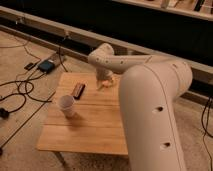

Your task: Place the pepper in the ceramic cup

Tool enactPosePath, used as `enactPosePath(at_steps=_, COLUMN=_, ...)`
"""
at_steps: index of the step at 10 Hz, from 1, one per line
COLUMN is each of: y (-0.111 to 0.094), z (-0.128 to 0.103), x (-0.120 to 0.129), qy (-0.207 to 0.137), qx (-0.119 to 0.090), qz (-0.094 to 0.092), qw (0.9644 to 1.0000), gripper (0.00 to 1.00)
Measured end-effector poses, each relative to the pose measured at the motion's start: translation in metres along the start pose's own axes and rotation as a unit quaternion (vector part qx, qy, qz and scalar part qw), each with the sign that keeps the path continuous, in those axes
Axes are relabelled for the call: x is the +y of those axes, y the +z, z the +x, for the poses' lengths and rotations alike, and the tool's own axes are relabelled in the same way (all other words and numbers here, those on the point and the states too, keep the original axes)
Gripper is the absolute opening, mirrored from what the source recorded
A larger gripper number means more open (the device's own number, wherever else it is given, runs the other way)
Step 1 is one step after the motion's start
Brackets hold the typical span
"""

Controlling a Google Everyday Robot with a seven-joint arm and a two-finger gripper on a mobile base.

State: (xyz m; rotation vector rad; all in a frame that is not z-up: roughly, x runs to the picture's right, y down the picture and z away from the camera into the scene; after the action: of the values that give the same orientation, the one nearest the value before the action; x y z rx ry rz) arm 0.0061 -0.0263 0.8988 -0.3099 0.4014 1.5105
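The gripper (pixel 105 83) of a white arm is seen over the far edge of the wooden table (pixel 95 125). The orange-red pepper (pixel 108 85) is at its tip, but whether it is clamped cannot be told. The white ceramic cup (pixel 66 104) is stood at the gripper's 8 o'clock. A flat dark object (pixel 78 90) is laid at the cup's 1 o'clock.

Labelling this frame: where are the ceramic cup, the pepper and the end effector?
ceramic cup (pixel 67 108): camera view, white side wall.
pepper (pixel 109 82): camera view, its orange body.
end effector (pixel 104 84): camera view, its tip, above the table (pixel 95 127) near the far edge, beside the pepper.
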Motion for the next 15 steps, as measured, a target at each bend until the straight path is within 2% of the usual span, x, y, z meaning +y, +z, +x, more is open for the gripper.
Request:
enactPosePath(at_steps=3, y=0.01, z=-0.012, x=-0.005, qy=0.032, qx=-0.022, qz=-0.009, qw=0.9992, gripper=0.65)
enactPosePath(at_steps=6, y=0.023, z=-0.02, x=-0.01, qy=0.05, qx=-0.035, qz=-0.013, qw=0.9981, gripper=0.65)
enactPosePath(at_steps=15, y=0.027, z=-0.023, x=-0.011, qy=0.053, qx=-0.038, qz=-0.012, qw=0.9978, gripper=0.65)
